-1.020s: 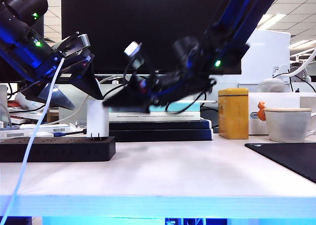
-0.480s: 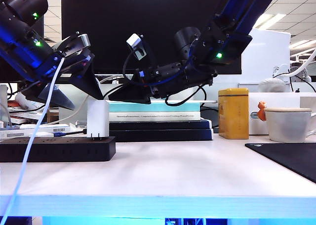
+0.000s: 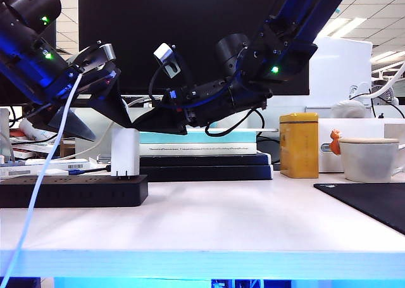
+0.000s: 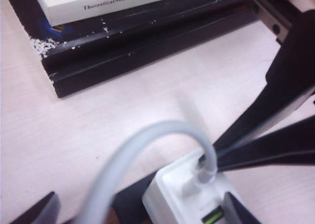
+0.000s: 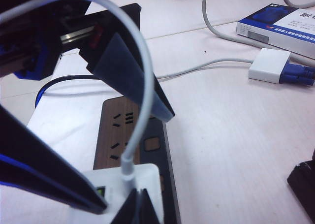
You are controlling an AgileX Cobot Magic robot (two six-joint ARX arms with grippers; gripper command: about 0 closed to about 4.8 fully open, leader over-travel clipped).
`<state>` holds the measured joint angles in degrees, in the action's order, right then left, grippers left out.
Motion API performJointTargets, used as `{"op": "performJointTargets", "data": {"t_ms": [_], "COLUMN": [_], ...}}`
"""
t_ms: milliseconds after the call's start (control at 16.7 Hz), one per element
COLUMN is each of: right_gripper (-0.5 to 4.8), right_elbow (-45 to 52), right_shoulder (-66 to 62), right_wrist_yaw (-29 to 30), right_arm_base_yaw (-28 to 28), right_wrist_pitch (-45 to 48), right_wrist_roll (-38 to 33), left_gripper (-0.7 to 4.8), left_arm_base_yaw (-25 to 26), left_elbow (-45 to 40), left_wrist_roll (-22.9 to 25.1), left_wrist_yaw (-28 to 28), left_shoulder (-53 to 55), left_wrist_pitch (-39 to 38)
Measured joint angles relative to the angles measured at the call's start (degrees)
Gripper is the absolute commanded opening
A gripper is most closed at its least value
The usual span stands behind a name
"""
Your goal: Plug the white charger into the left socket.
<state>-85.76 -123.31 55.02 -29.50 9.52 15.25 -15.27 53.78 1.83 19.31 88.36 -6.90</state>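
Desk scene: white charger (image 3: 124,152) stands on power strip (image 3: 73,190); left gripper (image 3: 95,120) splayed above, right gripper (image 3: 142,124) pinched empty at two o'clock, could knock it askew

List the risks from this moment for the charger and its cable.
1. The cable arcs from the white charger across the open left pincer, which has one finger over the charger's top. If that arm pulls away, it may snag the cable and tug the charger out.
2. The shut right pincer hangs just beside the charger's top edge. An off-centre push could tip the charger on the power strip rather than seat it. Whether it is fully seated cannot be told.
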Motion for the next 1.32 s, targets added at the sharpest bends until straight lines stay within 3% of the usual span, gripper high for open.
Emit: {"op": "performJointTargets", "data": {"t_ms": [840, 1320], "right_gripper": [-0.03, -0.03], "right_elbow": [-0.9, -1.3], "right_shoulder": [1.0, 1.4], "right_wrist_yaw": [-1.3, -6.4], "right_arm_base_yaw": [-0.6, -2.8], "right_wrist_pitch": [-8.8, -10.5], "right_wrist_roll": [8.2, 10.3], "left_gripper": [4.34, 4.34], "left_arm_base_yaw": [0.0, 0.0], "left_elbow": [0.3, 0.3], "left_wrist_roll": [-0.2, -0.2], "left_wrist_yaw": [1.7, 1.7], "left_shoulder": [-0.1, -0.2], "left_wrist_pitch": [-2.9, -5.0]}}
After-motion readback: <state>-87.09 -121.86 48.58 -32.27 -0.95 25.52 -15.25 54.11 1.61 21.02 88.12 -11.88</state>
